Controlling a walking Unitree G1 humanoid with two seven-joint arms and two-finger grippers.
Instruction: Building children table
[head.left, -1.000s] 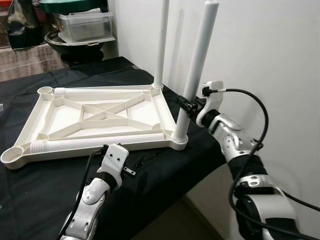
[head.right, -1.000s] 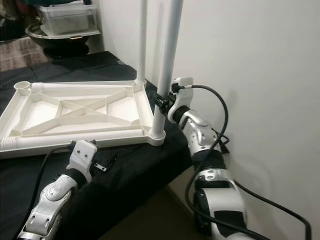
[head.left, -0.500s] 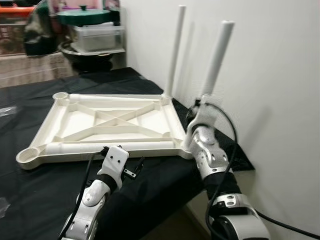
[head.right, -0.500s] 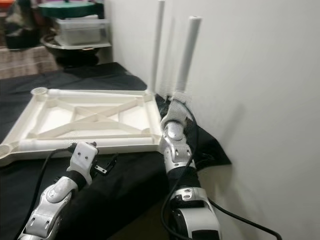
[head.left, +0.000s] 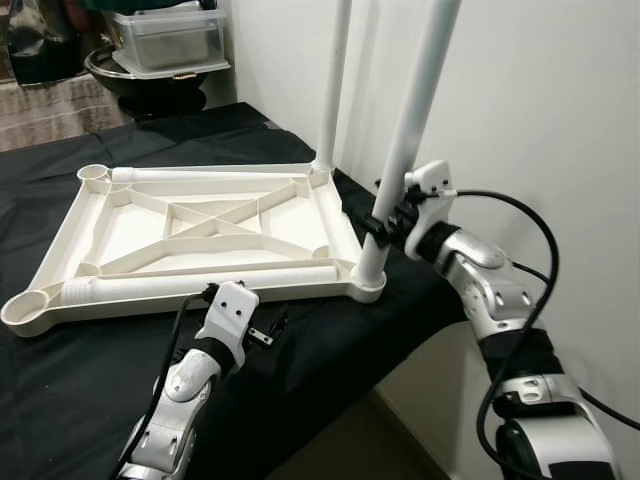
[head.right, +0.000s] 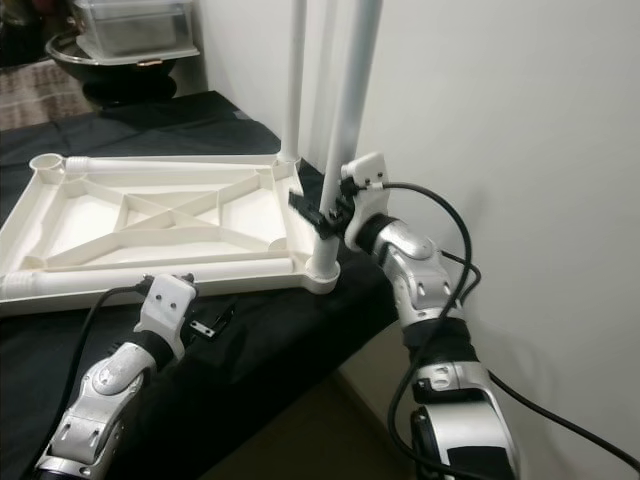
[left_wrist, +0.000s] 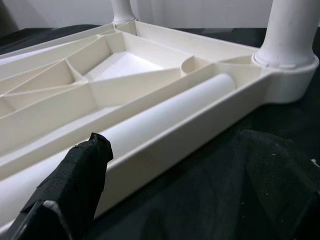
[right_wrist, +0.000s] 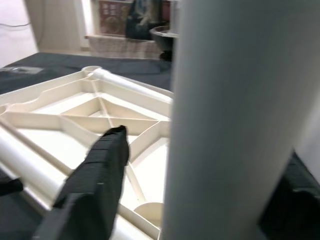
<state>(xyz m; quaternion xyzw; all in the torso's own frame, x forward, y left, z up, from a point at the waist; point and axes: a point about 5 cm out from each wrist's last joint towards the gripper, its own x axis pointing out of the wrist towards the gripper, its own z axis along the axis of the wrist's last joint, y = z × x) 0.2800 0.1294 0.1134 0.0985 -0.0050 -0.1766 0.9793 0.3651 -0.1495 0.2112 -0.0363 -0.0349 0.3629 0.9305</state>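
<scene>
A white children's table top (head.left: 60, 255) lies upside down on black cloth. Two white legs stand in its right-hand corners: the near leg (head.left: 415, 110) leans slightly, the far leg (head.left: 333, 90) is upright. Two loose legs lie inside the frame, one along the near edge (head.left: 200, 283) and one along the far edge (head.left: 200, 176). My right gripper (head.left: 385, 222) is at the near leg just above its socket, open, one finger (right_wrist: 95, 180) apart from the leg (right_wrist: 225, 125). My left gripper (head.left: 272, 328) rests open on the cloth before the top's near edge, finger (left_wrist: 75, 185) beside it.
A white wall (head.left: 540, 100) rises close behind the two standing legs. The black cloth (head.left: 60, 400) drops over the table's right edge by my right arm. At the back left stand a dark bowl (head.left: 140, 75) and a clear plastic box (head.left: 170, 35).
The camera swung and came back. My right arm shifted, and its gripper stays at the near leg. The left gripper has not moved.
</scene>
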